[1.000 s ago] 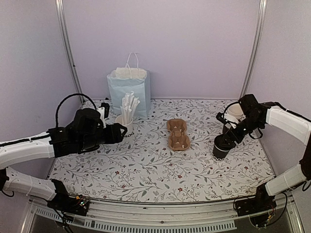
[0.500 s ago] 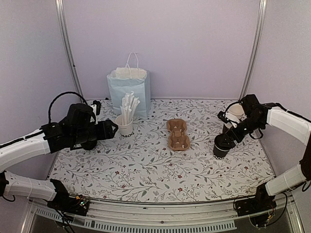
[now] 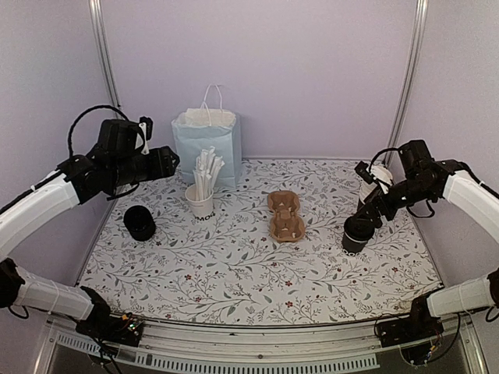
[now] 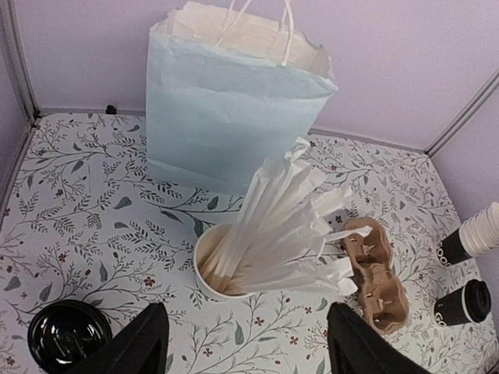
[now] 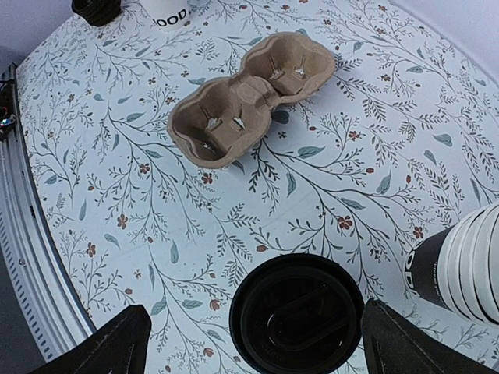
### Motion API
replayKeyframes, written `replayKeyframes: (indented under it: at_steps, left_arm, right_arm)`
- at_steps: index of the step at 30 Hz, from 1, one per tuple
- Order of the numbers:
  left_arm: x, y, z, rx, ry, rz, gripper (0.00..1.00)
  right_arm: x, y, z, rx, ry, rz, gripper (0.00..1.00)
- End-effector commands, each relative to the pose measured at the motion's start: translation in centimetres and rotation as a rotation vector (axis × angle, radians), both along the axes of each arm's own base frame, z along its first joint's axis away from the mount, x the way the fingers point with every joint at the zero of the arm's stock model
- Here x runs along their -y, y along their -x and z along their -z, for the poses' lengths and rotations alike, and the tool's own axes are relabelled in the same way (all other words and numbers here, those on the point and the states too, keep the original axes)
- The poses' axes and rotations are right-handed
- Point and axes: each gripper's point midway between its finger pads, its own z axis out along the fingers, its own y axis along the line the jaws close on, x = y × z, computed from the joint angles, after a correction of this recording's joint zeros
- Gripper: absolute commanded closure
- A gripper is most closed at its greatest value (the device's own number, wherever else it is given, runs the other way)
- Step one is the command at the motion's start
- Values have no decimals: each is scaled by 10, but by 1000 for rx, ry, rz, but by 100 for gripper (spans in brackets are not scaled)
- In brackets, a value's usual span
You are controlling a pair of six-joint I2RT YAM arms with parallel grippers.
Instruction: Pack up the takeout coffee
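Note:
A stack of black lids stands at the table's left; it also shows in the left wrist view point(image 4: 66, 343). My left gripper point(image 3: 166, 162) is open and empty, raised above and behind it, looking down past its fingertips point(image 4: 144, 347). A black lidded cup point(image 3: 356, 234) stands at the right. My right gripper point(image 3: 368, 216) hovers just above this cup point(image 5: 296, 315), open, one finger point(image 5: 109, 347) on each side, not touching. The brown two-hole carrier point(image 3: 285, 216) lies empty in the middle; it also shows in both wrist views point(image 4: 374, 273) point(image 5: 249, 97).
A white cup of straws point(image 3: 201, 199) stands left of the carrier, in front of the pale blue bag point(image 3: 207, 144). A stack of black cups, white inside, point(image 3: 376, 181) stands right behind the right-hand cup. The enclosure walls are close at the sides and back.
My left arm has lifted up and back from low over the table, uncovering the stack of black lids. My right gripper has risen slightly over its cup.

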Motion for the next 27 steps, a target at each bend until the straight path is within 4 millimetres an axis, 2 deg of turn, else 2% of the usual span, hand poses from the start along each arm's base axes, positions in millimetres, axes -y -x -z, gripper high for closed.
replayKeyframes:
  at_steps: [1, 5, 8, 14, 18, 22, 23, 24, 25, 27]
  left_arm:
    - [-6, -21, -14, 16, -67, 3, 29]
    - [4, -37, -34, 61, -72, 46, 31]
    - [-2, -55, -58, 95, -69, 13, 34]
    - [-27, -120, -68, 60, -74, -90, 38]
    - [-36, -171, -60, 28, -98, -127, 38]
    - [-32, -220, -45, -15, -111, -100, 39]
    - [-34, -230, -40, -21, -122, -107, 39]
    - [-36, -243, -27, -38, -138, -115, 40]
    - [-38, -249, -29, -31, -141, -117, 40]
    - [-40, -265, -17, -37, -137, -101, 40]
  right_arm:
    - [-14, 12, -14, 30, -113, -50, 4]
    - [-26, 24, -25, 45, -195, -130, 7]
    - [-31, 29, -28, 47, -218, -171, 10]
    - [-37, 37, -24, 43, -261, -213, 11]
    - [-36, 42, -11, 54, -262, -216, 11]
    - [-34, 42, -12, 86, -257, -209, 11]
    - [-34, 42, -13, 92, -257, -212, 11]
    - [-34, 42, -12, 95, -258, -212, 11]
    - [-34, 42, -12, 96, -258, -212, 11]
    - [-34, 41, -11, 100, -257, -211, 11]
